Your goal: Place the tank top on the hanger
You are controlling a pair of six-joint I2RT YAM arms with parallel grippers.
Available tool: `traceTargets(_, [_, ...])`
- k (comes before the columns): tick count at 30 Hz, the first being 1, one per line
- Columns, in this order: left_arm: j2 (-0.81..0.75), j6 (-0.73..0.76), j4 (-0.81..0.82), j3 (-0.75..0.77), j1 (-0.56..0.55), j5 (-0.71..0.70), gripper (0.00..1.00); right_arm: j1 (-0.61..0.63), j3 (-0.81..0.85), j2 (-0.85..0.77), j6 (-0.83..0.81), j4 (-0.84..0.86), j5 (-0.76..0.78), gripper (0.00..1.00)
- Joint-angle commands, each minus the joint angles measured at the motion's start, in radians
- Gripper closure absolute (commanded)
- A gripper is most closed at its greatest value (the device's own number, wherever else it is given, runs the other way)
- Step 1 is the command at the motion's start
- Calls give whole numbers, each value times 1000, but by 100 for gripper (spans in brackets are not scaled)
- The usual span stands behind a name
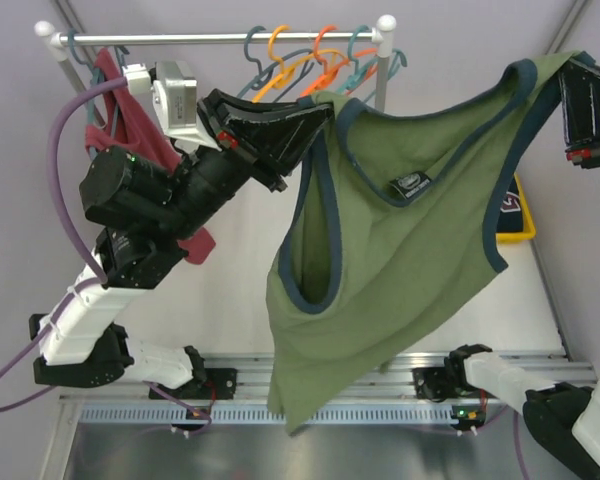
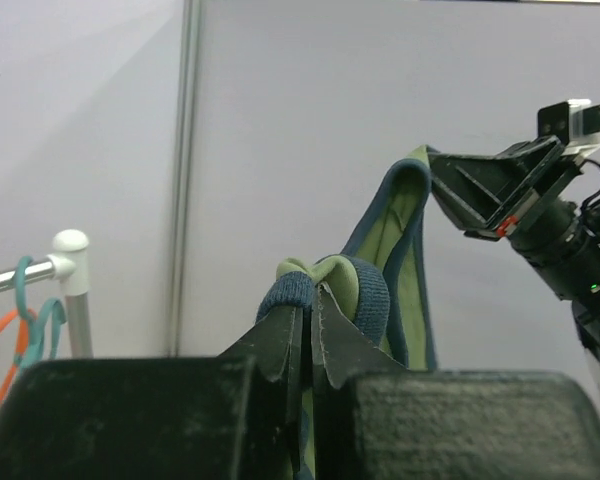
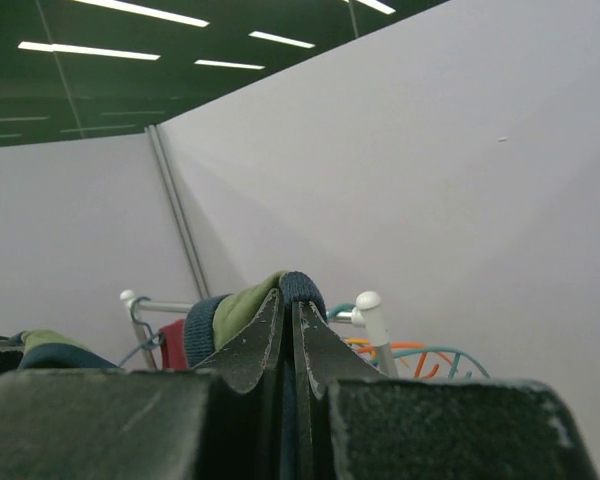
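Pale grey walls [image 3: 460, 150] stand behind a metal clothes rail [image 1: 220, 38]; strip lights [image 3: 90, 50] overhead.

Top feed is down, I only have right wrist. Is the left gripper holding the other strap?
Observer: Yes, the left gripper is shut on a trimmed strap of the tank top.
Operator: Is the top bunched or spread?
Observer: Spread. It hangs open between the left gripper and the right gripper, with the hem down near the arm bases.
Operator: Any hanger in it?
Observer: None visible in it. The hangers hang on the rail.
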Motion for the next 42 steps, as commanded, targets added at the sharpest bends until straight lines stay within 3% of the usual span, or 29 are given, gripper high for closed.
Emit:
traceTargets(1, [-27, 73, -41, -3, -4, -73, 100, -6, -35, 16, 21, 83, -14, 100])
traceTargets(8, [-25, 119, -94, 0, 0, -188, 100, -6, -86, 41, 33, 89, -23, 100])
traceTargets(11, [-5, 76, -135, 17, 48, -144, 100, -6, -106, 42, 32, 92, -20, 100])
traceTargets(12, [1, 50, -153, 26, 77, -108, 100, -6, -124, 39, 30, 92, -19, 100])
traceTargets(15, [27, -145, -173, 31, 290, 144, 100, -6, -172, 27, 26, 88, -14, 100])
traceTargets(16, [30, -264, -163, 22, 422, 302, 100, -6, -192, 19, 26, 88, -16, 100])
traceTargets(18, [39, -355, -117, -24, 544, 412, 100, -6, -283, -19, 29, 112, -9, 100])
traceTargets(21, [45, -439, -111, -55, 614, 507, 100, -6, -391, -59, 33, 123, 3, 100])
traceTargets(25, [16, -481, -75, -139, 625, 585, 100, -6, -560, -140, 61, 132, 17, 100])
traceTargets(33, [-174, -545, -14, -582, 617, 619, 100, -6, -936, -330, 128, 131, -3, 100])
traceTargets(42, [-381, -620, 53, -1081, 475, 431, 100, -5, -1267, -449, 236, 143, -86, 100])
